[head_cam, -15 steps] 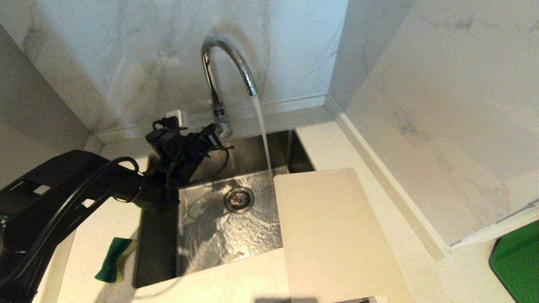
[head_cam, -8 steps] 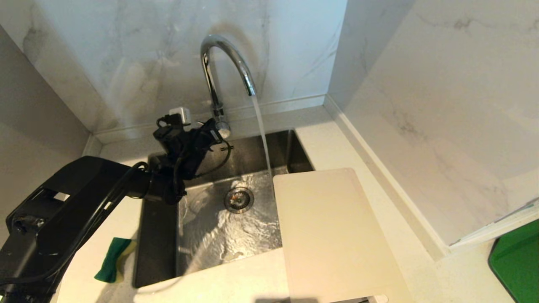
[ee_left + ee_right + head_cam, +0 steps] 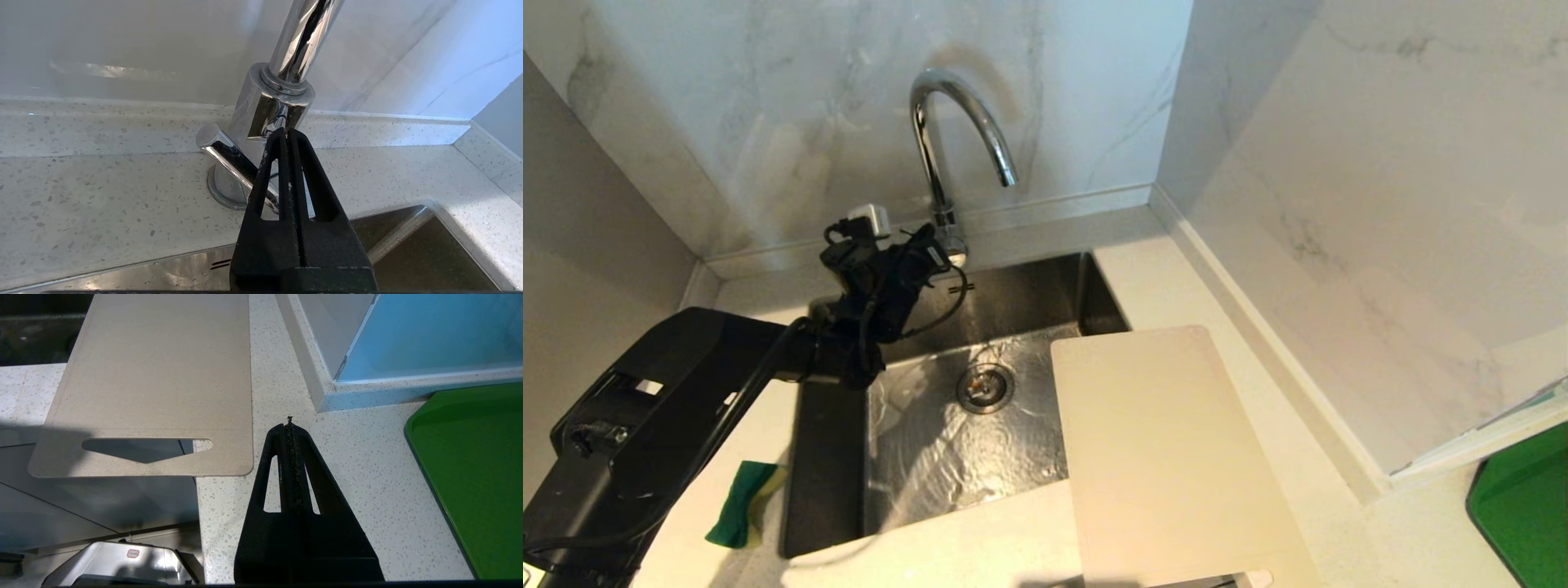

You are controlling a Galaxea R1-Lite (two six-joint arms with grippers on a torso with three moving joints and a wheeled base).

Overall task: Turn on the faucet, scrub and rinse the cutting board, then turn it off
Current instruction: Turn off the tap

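**Water's off, left claw parked right at the tap base**

Stream from the spout has stopped since a second ago, and the left arm has pushed in closer to the back of the sink. So now the left claw (image 3: 284,131) has its 2 fingers pinched fully together, holding nothing, with the tips right up against the chrome body of the faucet (image 3: 947,139), just above the thin side lever (image 3: 229,157). Whether the tips actually touch the metal is hard to call from the wrist view.

The sink (image 3: 833,474) floor is wet and rippled around the drain (image 3: 985,387). The cutting board (image 3: 1168,457) lies flat on the bench (image 3: 1413,539) to the right of the basin, its left edge hanging over the sink, its handle slot (image 3: 147,447) end sticking out past the bench's front edge.

The right claw (image 3: 289,425) is also closed tight and empty, hovering over the bench just right of the board's slot end, near a green tray (image 3: 478,477). A green and yellow sponge (image 3: 745,514) sits on the bench left of the sink.
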